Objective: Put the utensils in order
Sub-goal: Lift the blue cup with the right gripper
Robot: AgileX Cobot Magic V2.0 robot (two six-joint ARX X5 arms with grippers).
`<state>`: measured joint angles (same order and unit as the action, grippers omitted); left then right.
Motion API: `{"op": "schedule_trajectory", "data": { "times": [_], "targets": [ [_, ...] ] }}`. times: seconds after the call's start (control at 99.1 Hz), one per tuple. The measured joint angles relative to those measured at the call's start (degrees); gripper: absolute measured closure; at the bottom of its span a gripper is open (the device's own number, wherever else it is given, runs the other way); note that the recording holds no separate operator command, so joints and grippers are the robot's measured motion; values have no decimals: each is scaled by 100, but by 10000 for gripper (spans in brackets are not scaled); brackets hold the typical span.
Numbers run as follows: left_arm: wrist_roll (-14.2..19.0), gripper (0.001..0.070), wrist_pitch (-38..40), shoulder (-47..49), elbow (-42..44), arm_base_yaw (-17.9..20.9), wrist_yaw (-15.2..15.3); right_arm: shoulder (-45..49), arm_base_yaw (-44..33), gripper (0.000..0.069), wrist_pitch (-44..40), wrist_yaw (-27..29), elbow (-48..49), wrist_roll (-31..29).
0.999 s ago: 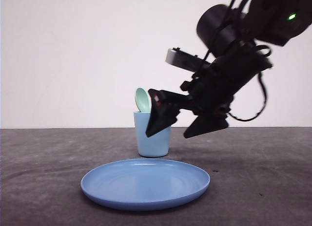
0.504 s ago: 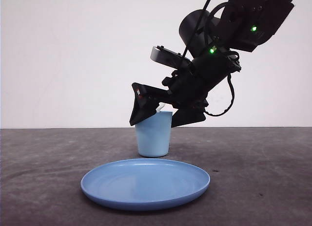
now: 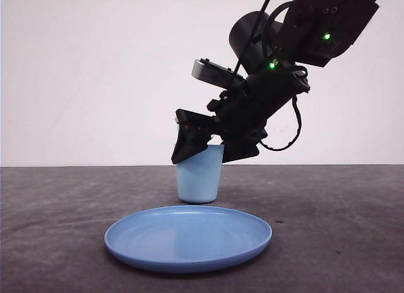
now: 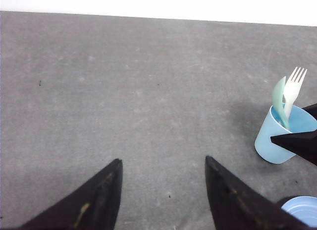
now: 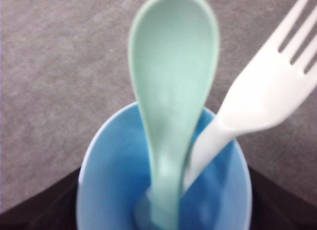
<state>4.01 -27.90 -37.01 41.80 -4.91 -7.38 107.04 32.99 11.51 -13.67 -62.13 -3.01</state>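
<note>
Front view shows the right tool (image 3: 211, 144) tilted down over the light blue cup (image 3: 198, 179), its dark fingers standing on either side of the cup's rim with a gap between them, so it is spread and pinches nothing. The cup stands upright on the grey tabletop (image 3: 341, 223), just behind the round blue plate (image 3: 188, 237), which lies flat toward the camera and carries nothing.

Seen from the right wrist, the view looks almost straight down into the cup (image 5: 104, 190). The mint-green spoon (image 5: 173, 91) stands in it with its handle at the cup's bottom and its oval bowl rising above the rim. The white fork (image 5: 262, 96) leans beside the spoon, handle down in the same cup, tines up and tilted away from the spoon's bowl; the two handles lie close together inside the cup, though whether they touch is hard to tell.

From the left wrist, the left tool (image 4: 163, 198) hovers over bare tabletop (image 4: 124, 91) with its two dark fingers well apart, empty. Off to one side stands the cup (image 4: 277, 141), with the spoon (image 4: 279, 101) and fork (image 4: 293, 88) sticking up out of it, and one dark finger of the right tool (image 4: 297, 143) crosses in front of it. An edge of the plate (image 4: 302, 212) peeks in at the corner.
</note>
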Motion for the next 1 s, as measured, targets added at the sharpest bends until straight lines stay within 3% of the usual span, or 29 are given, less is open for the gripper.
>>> {"op": "schedule_trajectory", "data": {
  "times": [0.333,0.716,0.999],
  "targets": [
    [0,393,0,0,0,2,0,-367,181,226,-531,17,2,63],
    [0,393,-2,0,0,2,0,-2009,570,226,-2074,192,20,83],
    [0,393,-9,0,0,2,0,-3314,1073,226,-2210,752,837,111]
  ]
}}
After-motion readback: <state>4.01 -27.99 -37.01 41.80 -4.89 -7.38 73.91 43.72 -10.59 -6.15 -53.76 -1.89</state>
